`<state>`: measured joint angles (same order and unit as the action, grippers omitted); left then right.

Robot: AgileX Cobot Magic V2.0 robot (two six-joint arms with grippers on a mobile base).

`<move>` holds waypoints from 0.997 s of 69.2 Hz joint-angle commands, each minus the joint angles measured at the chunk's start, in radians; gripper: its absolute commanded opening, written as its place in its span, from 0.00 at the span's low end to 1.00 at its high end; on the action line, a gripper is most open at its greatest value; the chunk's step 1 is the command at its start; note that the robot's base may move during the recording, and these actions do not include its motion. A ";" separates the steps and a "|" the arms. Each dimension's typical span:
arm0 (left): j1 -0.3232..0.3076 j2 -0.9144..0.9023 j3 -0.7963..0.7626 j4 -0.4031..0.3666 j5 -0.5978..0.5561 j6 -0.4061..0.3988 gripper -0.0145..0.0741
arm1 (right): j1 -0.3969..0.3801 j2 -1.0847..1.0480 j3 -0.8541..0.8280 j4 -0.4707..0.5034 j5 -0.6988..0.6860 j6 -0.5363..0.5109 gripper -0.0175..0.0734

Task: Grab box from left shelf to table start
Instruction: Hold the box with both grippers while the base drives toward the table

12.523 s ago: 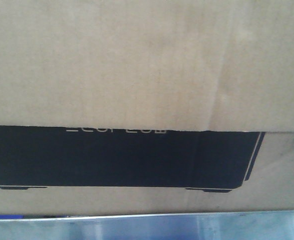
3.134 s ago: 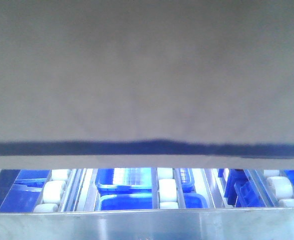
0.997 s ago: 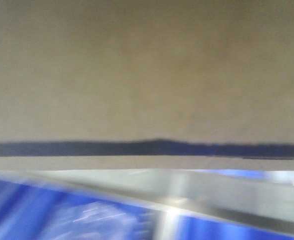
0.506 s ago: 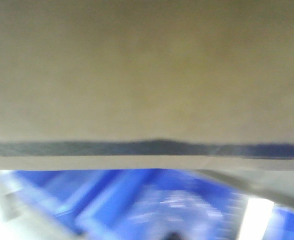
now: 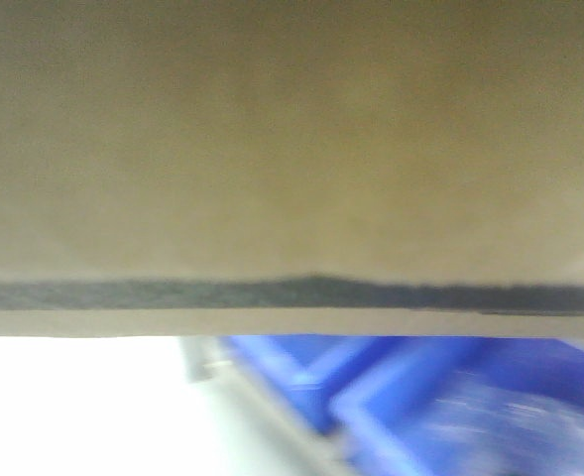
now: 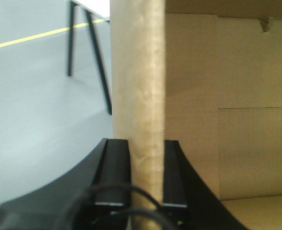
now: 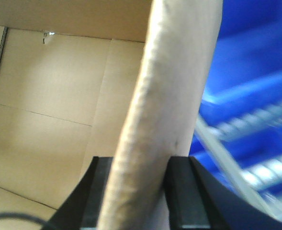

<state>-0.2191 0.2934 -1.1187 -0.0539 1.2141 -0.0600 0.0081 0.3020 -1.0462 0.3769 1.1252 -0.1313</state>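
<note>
- The left gripper (image 6: 144,148) has its two black fingers (image 6: 116,167) pressed flat on either side of one upright cardboard wall of the box (image 6: 141,72), clamped on it.
- In the left wrist view, a grey floor (image 6: 35,120) with a yellow line (image 6: 30,39) lies to the left of that wall. The thin black legs (image 6: 97,62) of a white-topped table (image 6: 95,5) stand there too.
- To the right of the wall is the box's bare brown inside.
- In the front view the box fills the upper two thirds of the picture, very close to the lens. A dark stripe (image 5: 292,295) runs along it just above its lower edge.
- Below that edge there is a white glare on the left and blurred blue bins (image 5: 450,397) on the right.
- The right gripper (image 7: 141,163) is closed on the opposite wall in the same way, one black finger on each face. The box's inside is to its left and more blurred blue bins are to its right.
</note>
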 commanded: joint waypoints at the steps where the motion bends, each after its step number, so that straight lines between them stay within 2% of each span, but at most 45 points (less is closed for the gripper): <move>1: -0.009 0.015 -0.033 -0.056 -0.134 0.002 0.06 | -0.001 0.015 -0.026 0.019 -0.128 -0.035 0.21; 69: -0.009 0.015 -0.033 -0.063 -0.134 0.002 0.06 | -0.001 0.015 -0.026 0.019 -0.128 -0.035 0.21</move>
<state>-0.2191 0.2934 -1.1187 -0.0557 1.2141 -0.0585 0.0081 0.3020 -1.0462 0.3769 1.1252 -0.1313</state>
